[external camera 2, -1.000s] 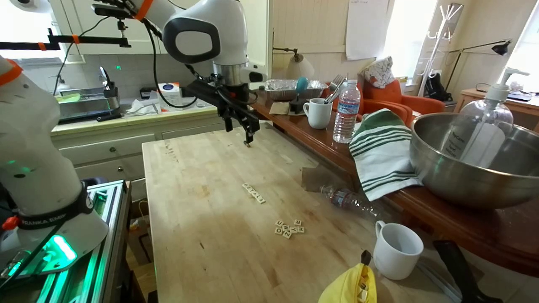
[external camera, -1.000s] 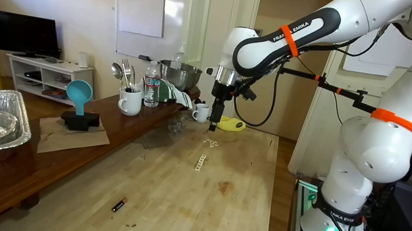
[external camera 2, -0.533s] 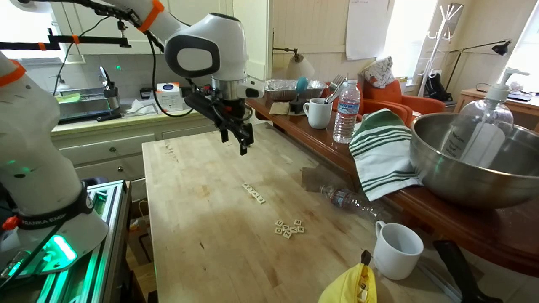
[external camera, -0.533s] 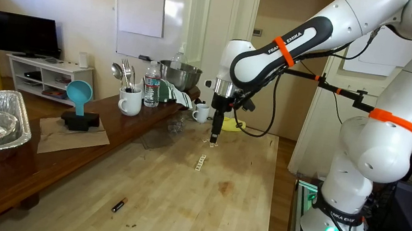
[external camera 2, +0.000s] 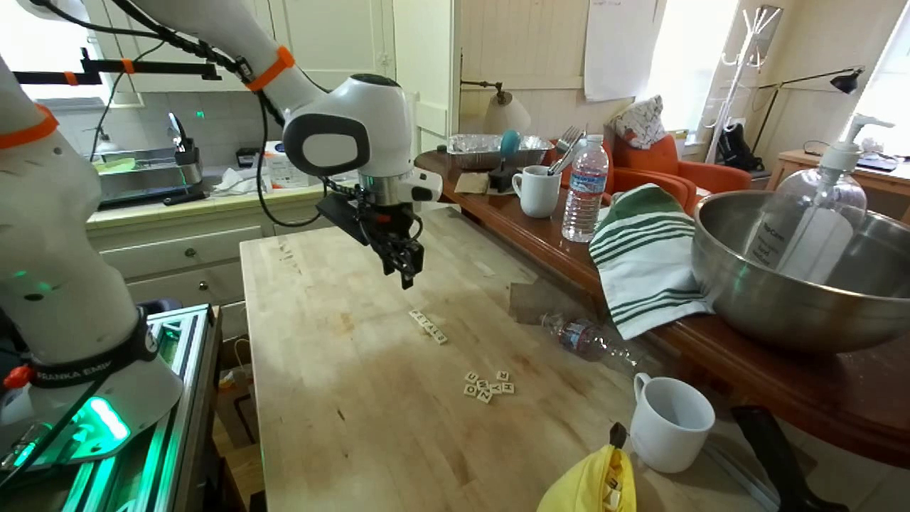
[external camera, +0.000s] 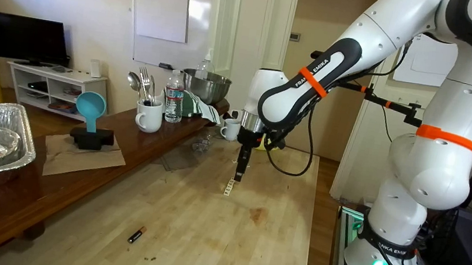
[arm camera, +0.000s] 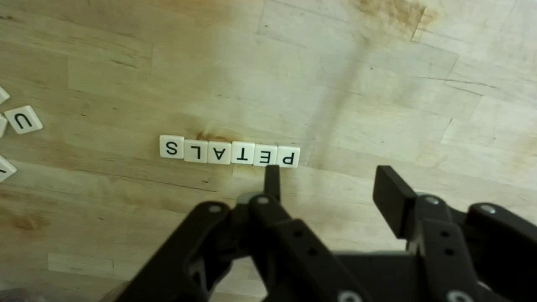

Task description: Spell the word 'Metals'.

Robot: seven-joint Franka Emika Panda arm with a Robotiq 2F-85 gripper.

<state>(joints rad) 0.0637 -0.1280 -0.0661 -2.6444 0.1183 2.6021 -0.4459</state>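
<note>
Wrist view: the PETALS tile row (arm camera: 235, 152) runs crosswise, letters upside down. The gripper (arm camera: 329, 188) is released, its fingers above the table.

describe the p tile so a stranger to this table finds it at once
On the pale wooden table, look for the row of six letter tiles, set apart from the loose tiles. In the wrist view it reads PETALS, upside down. The P tile is the end one beside the E tile, the only one in the row marked P.
</note>
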